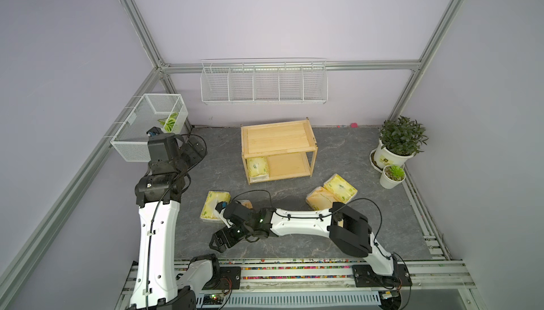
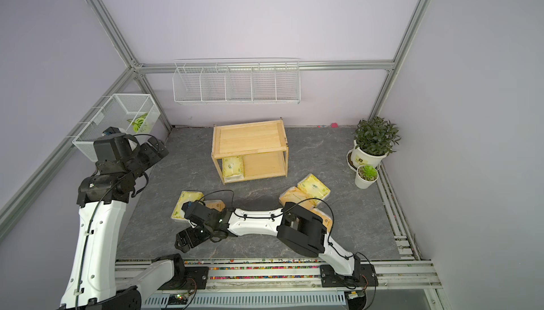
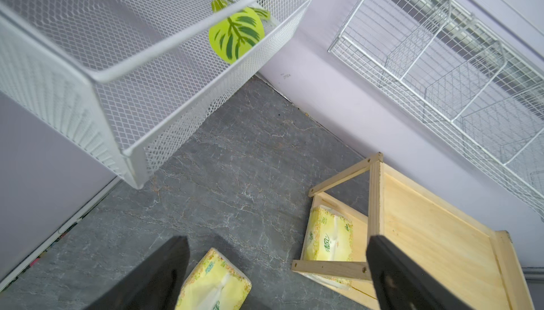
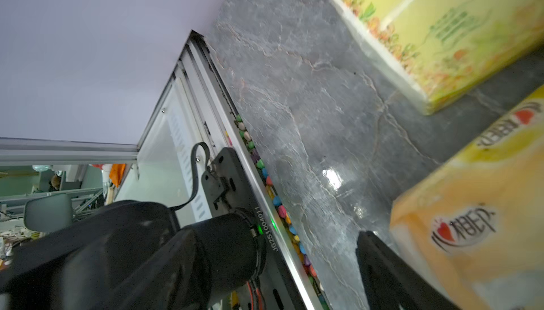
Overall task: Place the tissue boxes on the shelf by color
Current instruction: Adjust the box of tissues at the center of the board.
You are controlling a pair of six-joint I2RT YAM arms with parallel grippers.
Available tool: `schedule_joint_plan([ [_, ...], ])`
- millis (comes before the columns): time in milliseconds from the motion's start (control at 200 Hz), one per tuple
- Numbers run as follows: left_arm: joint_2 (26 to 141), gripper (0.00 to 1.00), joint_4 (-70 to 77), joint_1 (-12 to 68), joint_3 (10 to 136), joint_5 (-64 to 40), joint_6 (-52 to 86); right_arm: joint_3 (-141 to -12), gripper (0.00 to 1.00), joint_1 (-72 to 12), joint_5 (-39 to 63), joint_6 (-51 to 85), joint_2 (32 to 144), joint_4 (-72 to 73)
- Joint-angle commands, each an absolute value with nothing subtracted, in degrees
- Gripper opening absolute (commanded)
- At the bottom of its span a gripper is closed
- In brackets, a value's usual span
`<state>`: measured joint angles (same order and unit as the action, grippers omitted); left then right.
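The wooden shelf (image 1: pixel 278 139) (image 2: pixel 250 139) stands at the back middle, with one yellow-green tissue box (image 1: pixel 258 168) (image 3: pixel 328 235) on its lower board. A second yellow-green box (image 1: pixel 213 204) (image 3: pixel 213 285) lies on the floor, and an orange box (image 1: pixel 246 204) (image 4: pixel 471 235) beside it is mostly hidden under my right arm. Further right, a yellow-green box (image 1: pixel 341 187) and an orange one (image 1: pixel 319 198) lie together. My right gripper (image 1: pixel 217 239) (image 4: pixel 273 246) hangs open and empty, with one finger next to the orange box. My left gripper (image 1: pixel 195 148) (image 3: pixel 276 241) is raised, open and empty.
A white mesh basket (image 1: pixel 141 129) holding a leaf hangs on the left wall beside my left wrist. A white wire rack (image 1: pixel 263 83) is mounted on the back wall. Two potted plants (image 1: pixel 397 143) stand at the right. A metal rail (image 1: pixel 294 270) runs along the front.
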<state>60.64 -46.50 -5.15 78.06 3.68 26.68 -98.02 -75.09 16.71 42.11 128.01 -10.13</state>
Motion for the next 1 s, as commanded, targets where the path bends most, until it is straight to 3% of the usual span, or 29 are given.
schedule_joint_plan([
  [0, 60.30, 1.00, -47.81, -5.44, 78.65, 2.97, 27.00, -103.05, 0.91, -75.35, 17.56, 39.27, 130.60, -15.56],
  [365, 59.47, 1.00, -47.51, -5.44, 75.06, 1.30, 27.74, -113.19, 0.91, -74.29, 13.34, 39.29, 137.81, -22.85],
  [790, 59.26, 1.00, -47.46, -5.44, 71.47, 1.04, 26.67, -89.86, 0.91, -65.00, 10.77, 43.32, 123.82, -12.80],
  [995, 60.38, 1.00, -47.39, -5.40, 66.94, 1.63, 26.93, -87.01, 0.91, -63.19, 14.97, 43.83, 120.79, -9.01],
])
